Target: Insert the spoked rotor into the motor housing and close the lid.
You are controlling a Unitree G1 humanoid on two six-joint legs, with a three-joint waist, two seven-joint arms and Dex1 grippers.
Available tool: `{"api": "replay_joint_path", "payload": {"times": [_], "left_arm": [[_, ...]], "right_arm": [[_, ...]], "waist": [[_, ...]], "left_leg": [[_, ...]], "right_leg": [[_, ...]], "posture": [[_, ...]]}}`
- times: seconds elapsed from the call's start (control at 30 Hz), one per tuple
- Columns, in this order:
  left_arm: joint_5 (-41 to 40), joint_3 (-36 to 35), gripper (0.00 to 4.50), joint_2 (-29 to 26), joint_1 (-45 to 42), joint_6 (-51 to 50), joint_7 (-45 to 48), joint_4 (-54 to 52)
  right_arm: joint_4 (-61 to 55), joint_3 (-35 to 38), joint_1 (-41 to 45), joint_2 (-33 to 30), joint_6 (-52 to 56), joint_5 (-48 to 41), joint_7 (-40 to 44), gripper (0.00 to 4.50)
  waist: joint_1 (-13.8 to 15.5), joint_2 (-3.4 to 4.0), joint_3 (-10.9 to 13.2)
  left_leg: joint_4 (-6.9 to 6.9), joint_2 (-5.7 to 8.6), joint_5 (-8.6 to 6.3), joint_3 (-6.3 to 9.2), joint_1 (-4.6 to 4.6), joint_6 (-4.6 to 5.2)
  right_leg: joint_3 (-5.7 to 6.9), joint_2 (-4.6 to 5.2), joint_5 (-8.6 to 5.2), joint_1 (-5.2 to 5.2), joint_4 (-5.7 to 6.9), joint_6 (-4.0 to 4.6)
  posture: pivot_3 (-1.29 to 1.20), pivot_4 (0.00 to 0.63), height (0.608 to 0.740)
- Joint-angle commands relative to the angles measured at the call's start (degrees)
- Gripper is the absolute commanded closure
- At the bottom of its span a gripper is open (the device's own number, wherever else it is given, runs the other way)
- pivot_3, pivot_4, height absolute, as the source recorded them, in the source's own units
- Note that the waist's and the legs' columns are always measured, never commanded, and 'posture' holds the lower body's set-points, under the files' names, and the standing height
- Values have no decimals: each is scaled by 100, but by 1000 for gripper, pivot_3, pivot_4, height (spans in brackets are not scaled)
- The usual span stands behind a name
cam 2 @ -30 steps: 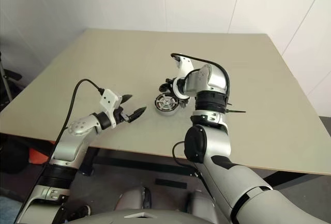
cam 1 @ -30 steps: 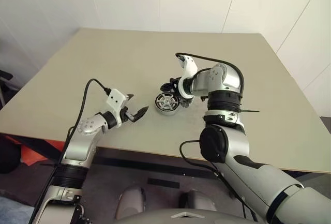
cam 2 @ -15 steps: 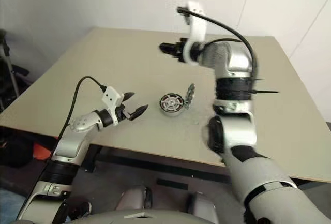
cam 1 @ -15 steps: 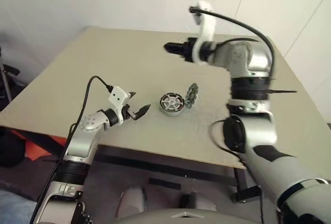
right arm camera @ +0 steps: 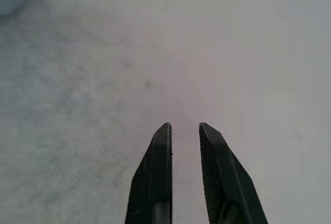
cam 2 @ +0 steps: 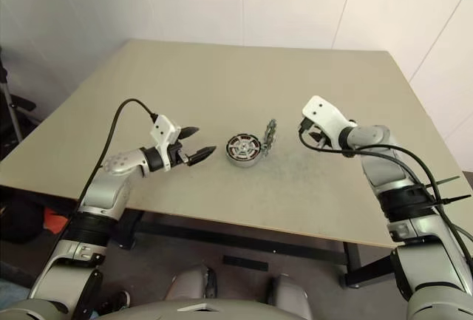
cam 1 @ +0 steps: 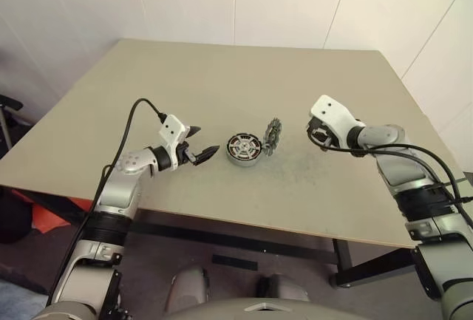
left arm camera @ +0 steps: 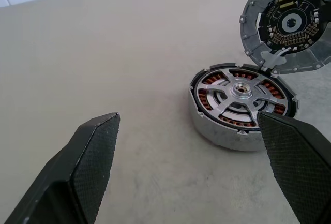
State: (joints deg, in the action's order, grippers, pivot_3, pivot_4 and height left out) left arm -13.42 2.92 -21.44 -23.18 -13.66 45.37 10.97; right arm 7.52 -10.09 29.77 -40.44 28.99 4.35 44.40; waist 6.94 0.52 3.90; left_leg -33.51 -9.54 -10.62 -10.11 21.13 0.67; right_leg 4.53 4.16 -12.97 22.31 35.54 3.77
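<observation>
The motor housing (cam 1: 244,150) sits mid-table, and the spoked rotor (left arm camera: 240,92) lies inside it, silver spokes and hub over copper windings. Its lid (cam 1: 273,137) stands on edge against the housing's right side, circuit face (left arm camera: 287,25) toward the housing. My left gripper (cam 1: 203,141) hovers open just left of the housing and points at it, with nothing between its fingers (left arm camera: 93,157). Over bare table well right of the lid, my right gripper (right arm camera: 184,128) points down at a slant. Its fingers are nearly together and hold nothing.
The tan table (cam 1: 222,76) has its front edge close below the housing. White walls stand behind it. A black cable (cam 1: 137,109) loops off my left wrist.
My right arm left the lid, swung up high, then came down to the right while its jaws closed. The lid now stands on edge. My left gripper barely moved.
</observation>
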Motion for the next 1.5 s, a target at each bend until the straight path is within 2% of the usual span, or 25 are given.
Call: {"api": "replay_joint_path", "payload": {"times": [0.03, 0.33, 0.7, 0.9, 1.13, 1.4, 1.5], "left_arm": [[-3, -34, 0, -31, -178, 123, 37, -18], [72, -67, 0, -14, -83, 99, -65, -54], [81, -155, 0, -109, 95, 53, -215, -283], [50, -183, 0, -174, 159, 34, -293, -378], [63, -149, 0, -186, 167, 22, -318, -438], [80, -100, 0, -145, 75, 76, -296, -319], [95, -69, 0, -119, 34, 98, -283, -271]], "right_arm": [[-1029, 218, -55, 87, 609, -582, 404, 4484], [-2097, 188, 319, 589, 1731, -1424, 476, 4484], [-743, -639, 645, 1915, 1310, -1082, -292, 4484], [-212, -794, 538, 2285, 943, -850, -686, 4484], [-96, -705, 355, 2321, 647, -743, -962, 4484], [-832, -23, 426, 2294, 637, -1716, -282, 4484], [-422, -73, 292, 2247, 62, -1521, -232, 3921]], "waist": [[11, 0, 0], [20, 1, 0], [0, 1, -1], [14, 1, -1], [6, 0, -1], [-5, 0, -1], [-1, -1, -2]], "left_leg": [[-5, -1, -2, 0, 2, 5], [-70, -9, -26, 0, 2, 40], [-68, -12, -19, 1, -6, 28], [-70, -7, -13, 1, 1, 17], [-68, -8, -12, 2, -4, 15], [-68, -10, -14, 2, -5, 17], [-67, -10, -13, 2, -5, 17]], "right_leg": [[1, 0, 0, 0, 1, 0], [4, 3, 2, -28, 7, -3], [5, 2, 2, -28, 18, -3], [4, 5, 3, -29, 16, -2], [3, 4, 2, -30, 18, -3], [3, 4, -2, -28, 18, -13], [3, 3, 2, -29, 18, -5]], "posture": [[0, 0, 740], [0, 0, 740], [0, 0, 740], [0, 0, 740], [0, 0, 740], [0, 0, 740], [0, 0, 740]]}}
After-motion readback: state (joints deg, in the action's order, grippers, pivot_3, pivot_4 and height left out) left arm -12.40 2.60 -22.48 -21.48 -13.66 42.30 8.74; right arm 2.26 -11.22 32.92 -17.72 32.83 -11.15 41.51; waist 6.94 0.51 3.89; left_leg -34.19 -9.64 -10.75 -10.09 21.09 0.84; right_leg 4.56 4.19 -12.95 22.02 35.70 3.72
